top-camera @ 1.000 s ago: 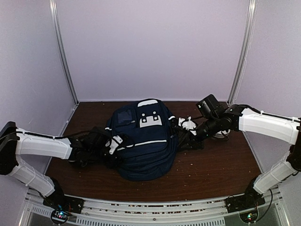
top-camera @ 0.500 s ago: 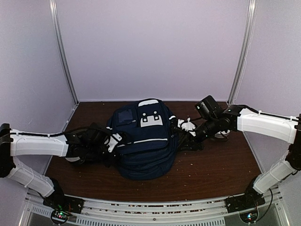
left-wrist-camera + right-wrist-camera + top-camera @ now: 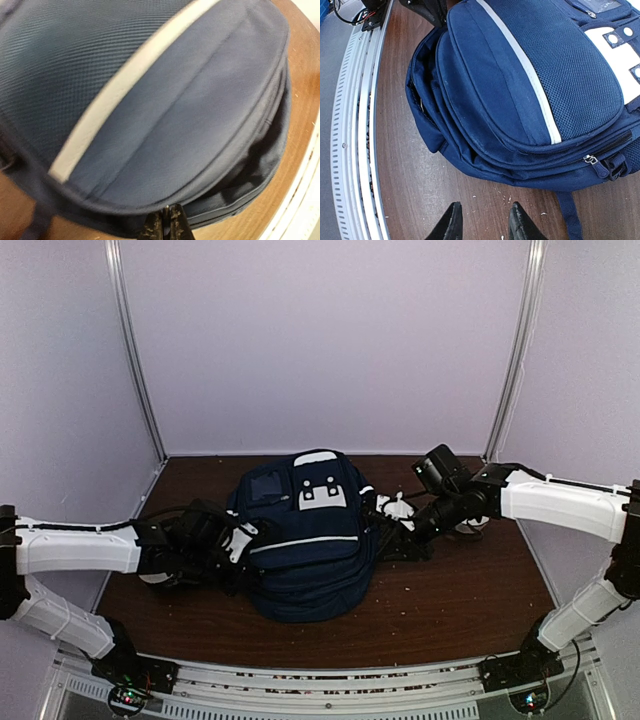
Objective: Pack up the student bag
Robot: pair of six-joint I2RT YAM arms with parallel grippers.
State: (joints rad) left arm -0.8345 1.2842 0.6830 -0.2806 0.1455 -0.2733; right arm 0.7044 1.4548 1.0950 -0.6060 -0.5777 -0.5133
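Student bag (image 3: 305, 545) lies flat between the two claws. Left gripper (image 3: 165, 226) sits against its edge seam, fingers pressed together; a pinch on fabric cannot be told. Right gripper (image 3: 482, 220) is just beside the opposite side, fingers apart and empty over the table (image 3: 415, 190).

You have pale lilac walls (image 3: 320, 340) on three sides, silver corner posts (image 3: 135, 350), and a dark brown wooden table (image 3: 450, 610).

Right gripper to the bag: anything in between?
Nothing visible. The right gripper hangs with its jaws apart over the table, and only bare wood lies between it and the student bag. A dark strap lies off to one side, out of the path.
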